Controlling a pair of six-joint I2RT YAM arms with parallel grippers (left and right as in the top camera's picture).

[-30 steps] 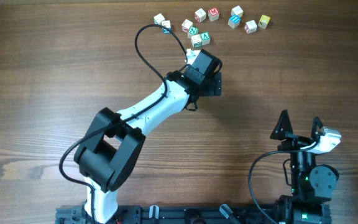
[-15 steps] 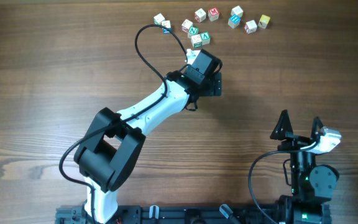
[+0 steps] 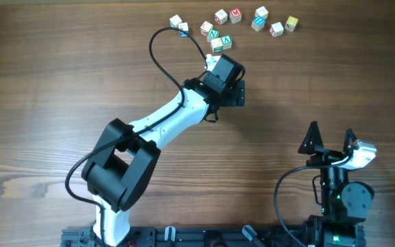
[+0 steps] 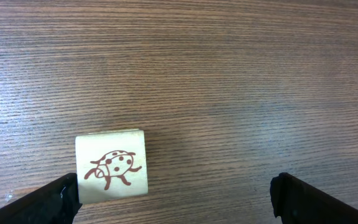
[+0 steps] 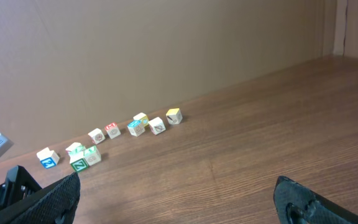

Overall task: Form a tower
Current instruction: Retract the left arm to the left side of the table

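Both grippers wide, nothing held.
Your left gripper [image 4: 173,190] straddles a ladybug cube [image 4: 111,167] close by one finger; the blue-lettered cube [image 3: 258,24] sits well beyond them; right gripper [image 3: 330,130] gapes far off.

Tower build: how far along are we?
Done: nothing clearly stacked; the loose cubes lie scattered at the far side of the table. In hand: nothing gripped; the open left gripper brackets a ladybug cube sitting on the table. Right gripper open, empty, near its base. Left: grasp, lift, stack.
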